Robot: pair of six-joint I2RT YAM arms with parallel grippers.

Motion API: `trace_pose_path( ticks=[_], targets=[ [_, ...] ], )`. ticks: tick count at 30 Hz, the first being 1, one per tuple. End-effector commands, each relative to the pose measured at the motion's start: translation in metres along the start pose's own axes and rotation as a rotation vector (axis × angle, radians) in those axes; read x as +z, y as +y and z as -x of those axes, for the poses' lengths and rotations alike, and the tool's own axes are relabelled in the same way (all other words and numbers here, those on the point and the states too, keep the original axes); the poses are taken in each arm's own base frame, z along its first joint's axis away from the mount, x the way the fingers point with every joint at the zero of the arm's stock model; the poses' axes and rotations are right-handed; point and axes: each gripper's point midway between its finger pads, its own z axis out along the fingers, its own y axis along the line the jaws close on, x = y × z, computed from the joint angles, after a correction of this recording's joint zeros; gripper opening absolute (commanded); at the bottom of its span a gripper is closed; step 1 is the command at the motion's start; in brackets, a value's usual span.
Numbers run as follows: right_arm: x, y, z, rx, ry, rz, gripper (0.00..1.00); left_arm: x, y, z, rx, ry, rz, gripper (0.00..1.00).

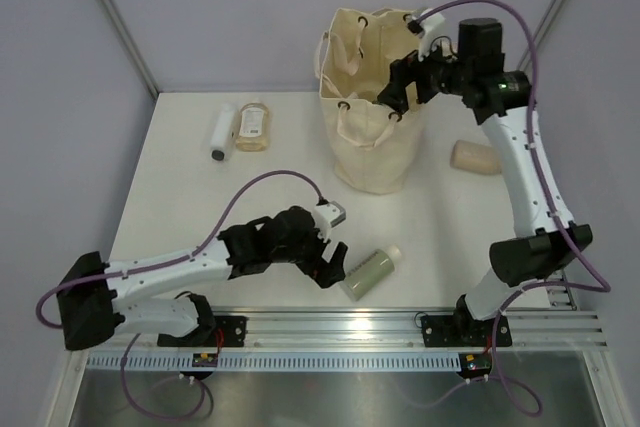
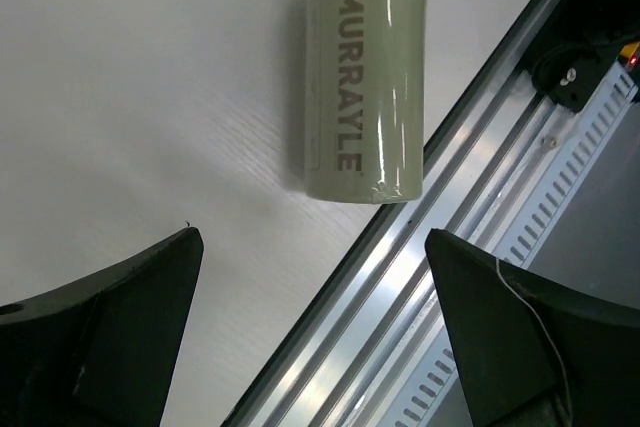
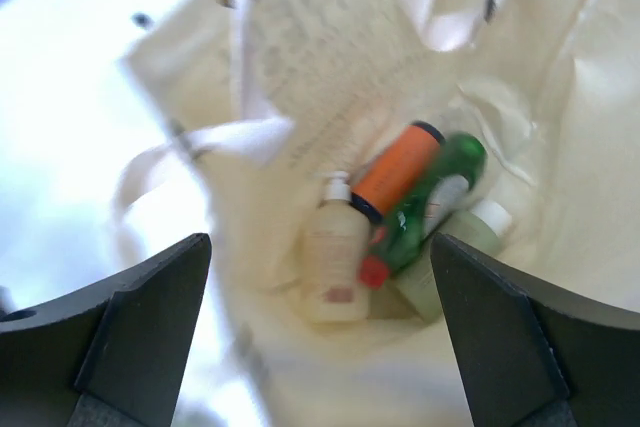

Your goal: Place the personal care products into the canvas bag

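The cream canvas bag (image 1: pixel 372 97) stands upright at the back middle of the table. My right gripper (image 1: pixel 398 90) hangs open and empty over its mouth. Inside the bag (image 3: pixel 300 67) lie an orange blue-capped bottle (image 3: pixel 397 169), a green bottle (image 3: pixel 425 202), a cream pump bottle (image 3: pixel 331 252) and a sage bottle (image 3: pixel 468 237). A sage green bottle (image 1: pixel 369 272) lies near the front edge; its label reads MURRAYLE (image 2: pixel 365 87). My left gripper (image 1: pixel 331 262) is open and empty just left of it.
A white tube (image 1: pixel 221 132) and an amber-beige bottle (image 1: pixel 252 126) lie side by side at the back left. A peach bottle (image 1: pixel 475 157) lies right of the bag. The aluminium rail (image 1: pixel 400 325) runs along the front edge, close to the sage bottle.
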Motion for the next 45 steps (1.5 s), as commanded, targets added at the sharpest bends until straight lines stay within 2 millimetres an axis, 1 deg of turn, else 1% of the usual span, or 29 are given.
trace_pose_path(
  ticks=[1,2,3,4,5,6,7,8,9,10,11,12,13,14,16,20,23,24,27,30,31,34,38,39,40,42,43,44,45],
  targets=[
    [-0.095,0.070,0.054,-0.127,-0.206,0.200,0.99,0.011,-0.014,0.029,0.150,-0.055,0.061,0.99],
    [-0.099,0.073,0.044,-0.112,-0.193,0.208,0.99,0.017,-0.016,0.028,0.162,-0.038,0.073,0.99],
    [-0.123,0.083,0.045,-0.130,-0.223,0.204,1.00,0.027,-0.018,0.026,0.180,-0.001,0.089,0.99],
    [-0.123,0.078,0.023,-0.092,-0.193,0.207,0.99,0.032,-0.022,0.024,0.199,0.013,0.101,0.99],
    [-0.129,0.078,0.012,-0.079,-0.183,0.197,0.99,0.039,-0.023,0.023,0.208,0.027,0.119,0.99],
    [-0.146,0.085,0.006,-0.094,-0.202,0.174,0.99,0.044,-0.024,0.021,0.213,0.039,0.133,0.99],
    [-0.149,0.082,-0.007,-0.084,-0.191,0.153,1.00,0.055,-0.026,0.020,0.220,0.063,0.145,0.99],
    [-0.143,0.072,-0.039,-0.018,-0.138,0.130,0.99,0.062,-0.032,0.017,0.234,0.077,0.141,0.99],
    [-0.152,0.081,-0.049,-0.025,-0.145,0.123,1.00,0.066,-0.034,0.015,0.236,0.091,0.151,0.99],
    [-0.156,0.077,-0.062,-0.004,-0.135,0.098,1.00,0.079,-0.031,0.005,0.243,0.137,0.173,0.99],
    [-0.150,0.071,-0.091,0.058,-0.093,0.085,0.99,0.085,-0.042,0.015,0.250,0.125,0.168,0.99],
    [-0.158,0.076,-0.098,0.048,-0.106,0.066,0.99,0.088,-0.040,0.009,0.244,0.163,0.197,0.99],
    [-0.159,0.076,-0.108,0.063,-0.098,0.048,1.00,0.102,-0.034,-0.002,0.253,0.211,0.239,0.99],
    [-0.159,0.077,-0.123,0.085,-0.087,0.035,1.00,0.107,-0.039,0.006,0.252,0.203,0.250,0.99],
    [-0.159,0.072,-0.141,0.129,-0.073,0.004,1.00,0.121,-0.035,-0.007,0.262,0.253,0.295,0.99],
    [-0.162,0.067,-0.152,0.164,-0.098,-0.032,0.99,0.136,-0.022,-0.024,0.259,0.277,0.370,0.96],
    [-0.162,0.058,-0.158,0.203,-0.118,-0.045,0.99,0.140,-0.011,-0.028,0.257,0.263,0.425,0.88],
    [-0.163,0.056,-0.159,0.222,-0.132,-0.044,1.00,0.141,-0.008,-0.029,0.257,0.255,0.429,0.81],
    [-0.161,0.055,-0.164,0.253,-0.149,-0.023,1.00,0.140,-0.006,-0.030,0.256,0.233,0.423,0.68],
    [-0.159,0.054,-0.173,0.272,-0.160,-0.017,1.00,0.136,-0.011,-0.028,0.261,0.215,0.390,0.36],
    [-0.159,0.053,-0.174,0.270,-0.166,-0.020,0.99,0.134,-0.013,-0.026,0.258,0.207,0.380,0.21],
    [-0.158,0.052,-0.183,0.283,-0.173,-0.023,0.99,0.124,-0.021,-0.018,0.249,0.179,0.325,0.00],
    [-0.158,0.050,-0.187,0.283,-0.175,-0.038,1.00,0.103,-0.038,-0.002,0.180,0.121,0.201,0.00],
    [-0.158,0.050,-0.188,0.287,-0.176,-0.040,0.99,0.097,-0.036,0.004,0.153,0.102,0.181,0.00],
    [-0.158,0.049,-0.187,0.285,-0.180,-0.042,0.99,0.083,-0.039,0.012,0.123,0.066,0.146,0.00],
    [-0.159,0.047,-0.187,0.288,-0.180,-0.056,1.00,0.071,-0.044,0.030,0.057,0.020,0.044,0.00],
    [-0.160,0.047,-0.187,0.282,-0.183,-0.061,1.00,0.055,-0.051,0.051,0.025,-0.056,-0.005,0.00],
    [-0.160,0.046,-0.187,0.285,-0.184,-0.066,0.99,0.048,-0.058,0.050,0.007,-0.049,-0.078,0.00],
    [-0.161,0.046,-0.187,0.285,-0.186,-0.071,0.99,0.040,-0.051,0.061,-0.029,-0.079,-0.097,0.00]
  ],
)
